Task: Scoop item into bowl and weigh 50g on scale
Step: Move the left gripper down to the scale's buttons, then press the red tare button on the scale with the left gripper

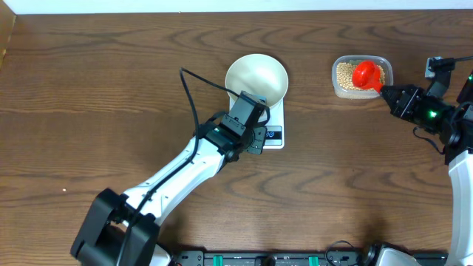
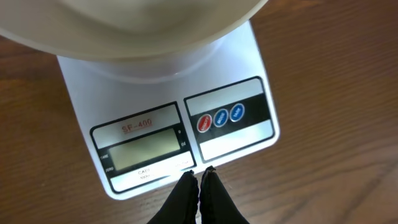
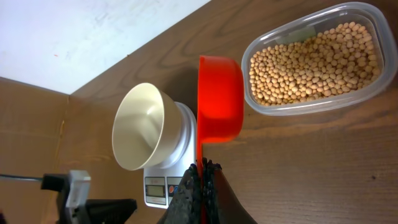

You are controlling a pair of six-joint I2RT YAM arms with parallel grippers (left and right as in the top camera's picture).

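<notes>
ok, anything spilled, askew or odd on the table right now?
Nothing spilled: no stray beans outside the tub, and the empty bowl sits on the scale. Only oddity: the display shows no digits, with the shut left tool at its front edge.

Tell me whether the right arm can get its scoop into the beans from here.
Probably yes: the right hand grips the red scoop by the open tub, beans uncovered, nothing between them.
</notes>
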